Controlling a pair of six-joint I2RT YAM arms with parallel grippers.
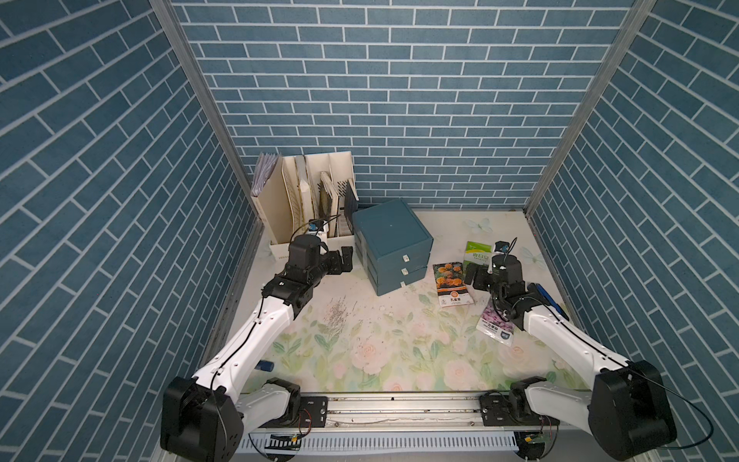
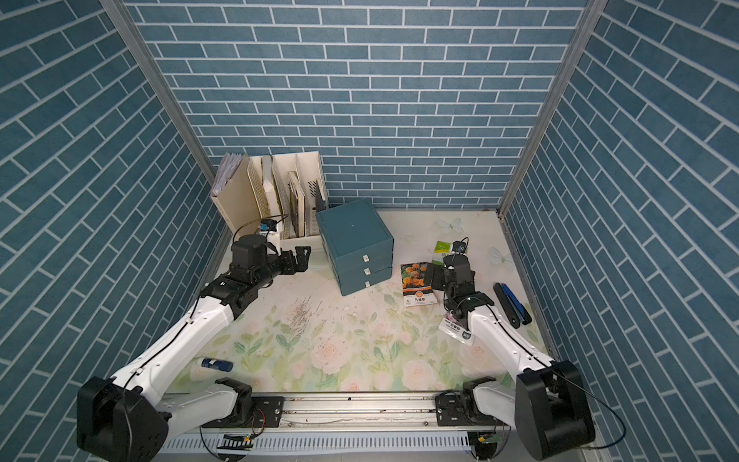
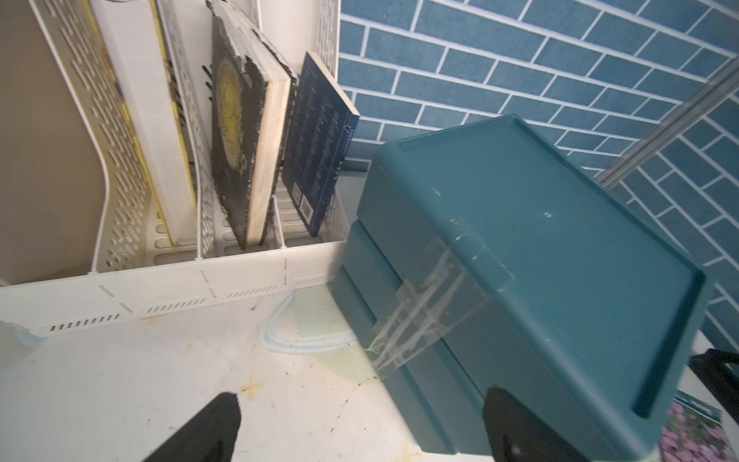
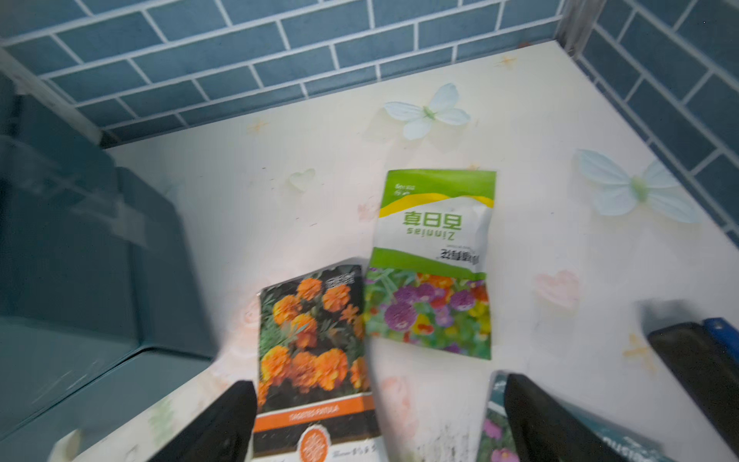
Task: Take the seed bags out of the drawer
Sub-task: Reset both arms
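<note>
Lying flat on the floral table (image 1: pixel 360 340), all three seed bags are outside the teal cabinet (image 1: pixel 390 228), to its right. The orange marigold packet (image 1: pixel 452 282) is closest to the cabinet. The green-white zinnia packet (image 1: pixel 478 254) lies just beyond it, farther back. In the right wrist view their edges run side by side, and whether they touch cannot be told. The pink-purple packet (image 1: pixel 494 324) lies nearer the front, partly hidden under the right arm.

The lowest drawer (image 1: pixel 390 286) sits under two like it, each with a small white pull tab. In both top views all three fronts look pushed in.

The right gripper (image 1: pixel 474 278) hangs above the table between the marigold and pink-purple packets. Its jaws are spread wide and hold nothing. In the right wrist view the black fingers (image 4: pixel 240 412) frame the marigold packet's lower edge.

The left gripper (image 1: pixel 347 259) is just left of the cabinet and points toward its side. It too is released and empty, and does not touch the cabinet. A strip of clear tape (image 3: pixel 432 296) runs down that side.

A cream file rack (image 1: pixel 280 208) with dark books (image 3: pixel 248 140) stands at the far left. A long black-and-blue object (image 1: pixel 548 298) lies by the right wall.
</note>
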